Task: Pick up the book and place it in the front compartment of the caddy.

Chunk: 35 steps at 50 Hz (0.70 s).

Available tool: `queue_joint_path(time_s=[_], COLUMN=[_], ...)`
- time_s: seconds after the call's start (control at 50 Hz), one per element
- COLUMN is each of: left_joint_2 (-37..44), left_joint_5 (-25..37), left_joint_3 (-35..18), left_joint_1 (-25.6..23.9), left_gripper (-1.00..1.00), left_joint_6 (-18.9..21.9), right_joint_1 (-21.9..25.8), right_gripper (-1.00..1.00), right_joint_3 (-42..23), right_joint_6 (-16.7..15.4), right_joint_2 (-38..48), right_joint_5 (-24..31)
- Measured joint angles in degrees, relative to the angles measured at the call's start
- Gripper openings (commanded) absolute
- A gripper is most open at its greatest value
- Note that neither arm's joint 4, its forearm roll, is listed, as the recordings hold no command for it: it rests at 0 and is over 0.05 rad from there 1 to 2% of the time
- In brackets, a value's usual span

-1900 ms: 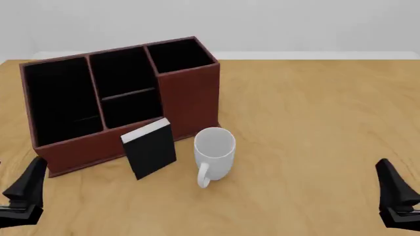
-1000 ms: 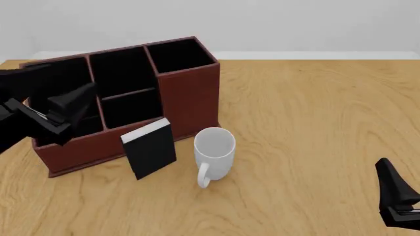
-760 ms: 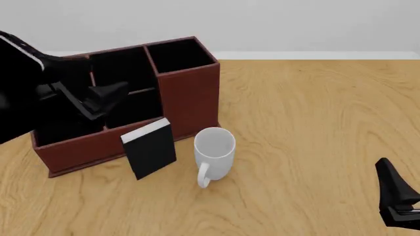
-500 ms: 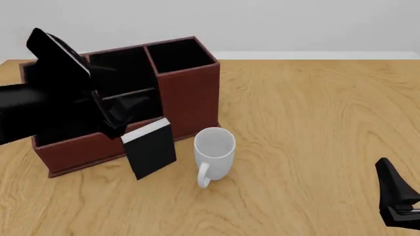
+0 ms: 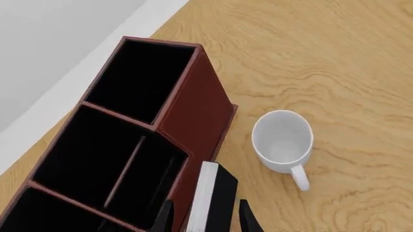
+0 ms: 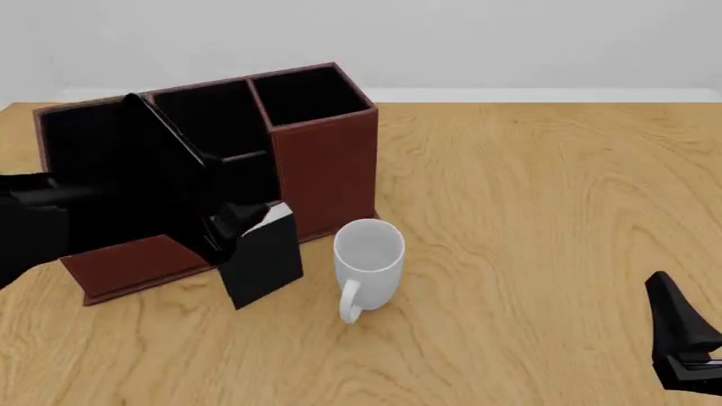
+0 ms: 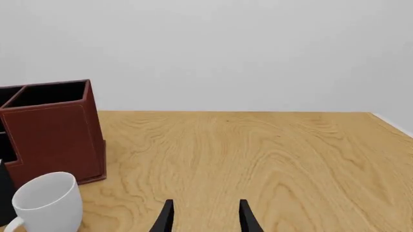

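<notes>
Caddy [image 6: 321,161] in red-brown leather look, black inside, on wooden table [image 6: 530,220], with book [image 6: 265,258] upright against its front wall.

Largest first: caddy with three sections, taller square end nearest mug [image 6: 369,262], middle section split by a divider. Next, left arm, dark and bulky, reaching across caddy's front toward book. Then white mug, upright, just beside book on the side away from caddy's long low wall, handle pointing away from caddy. Then book: thin, black cover, white page edges along its top, leaning a little, base on table. Left gripper [image 5: 201,220] spread narrowly, one fingertip on each side of book's upper edge, contact not clear. Right gripper [image 7: 203,217] parted, nothing between, low over bare table well apart from caddy.
</notes>
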Motion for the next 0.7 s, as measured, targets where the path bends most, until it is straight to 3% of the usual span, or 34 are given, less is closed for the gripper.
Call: queue_joint_path(time_s=[0.7], left_joint_2=[9.86], left_joint_5=[-4.88], left_joint_3=[0.98], left_joint_1=[2.89], left_gripper=[1.0], left_joint_6=[1.52], right_joint_1=[0.0], right_gripper=[1.0], right_joint_3=[0.09], right_joint_6=[0.0], right_joint_2=[0.2], right_joint_5=[-0.29])
